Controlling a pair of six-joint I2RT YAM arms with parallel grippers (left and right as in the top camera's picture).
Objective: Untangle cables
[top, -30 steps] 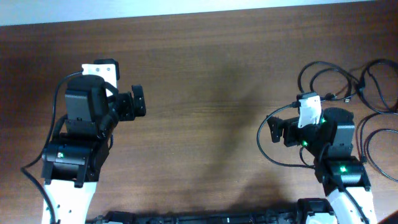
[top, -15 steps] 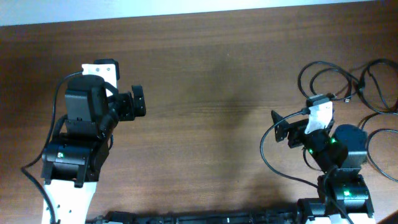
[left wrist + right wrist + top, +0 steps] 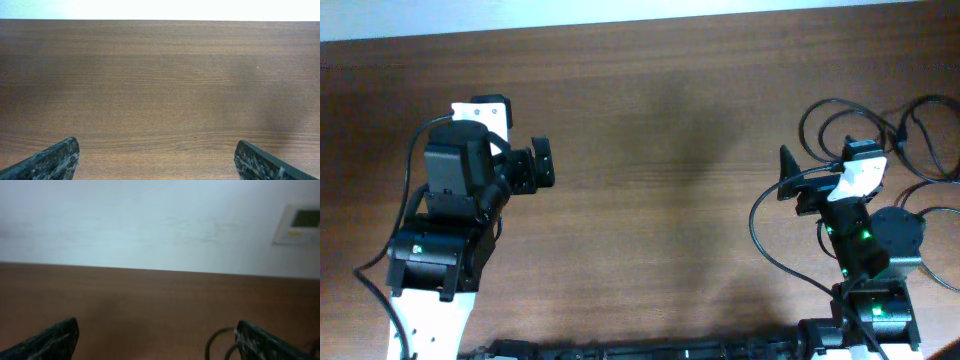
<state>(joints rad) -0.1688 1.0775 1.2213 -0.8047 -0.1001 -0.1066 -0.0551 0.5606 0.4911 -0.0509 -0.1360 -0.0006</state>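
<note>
The cables lie on the wooden table at the far right of the overhead view. One thin black loop [image 3: 832,112] is just behind my right gripper, another [image 3: 928,140] is at the right edge, and a third [image 3: 918,218] is beside the right arm's base. Small plug ends [image 3: 878,150] lie between the first two. My right gripper [image 3: 790,183] is open and empty, raised and tilted up, left of the loops. In the right wrist view [image 3: 157,342] a bit of cable loop [image 3: 216,339] shows by the right finger. My left gripper [image 3: 542,163] is open and empty over bare wood at the far left, as the left wrist view [image 3: 157,160] also shows.
A thicker black wire [image 3: 760,240] attached to the right arm curves over the table left of its base. A pale wall [image 3: 150,220] with a small wall panel [image 3: 300,224] stands behind the table's far edge [image 3: 640,28].
The right arm has swung its gripper to the right and toward the back and tilted it upward. The left arm has not moved. The cables lie as before.
</note>
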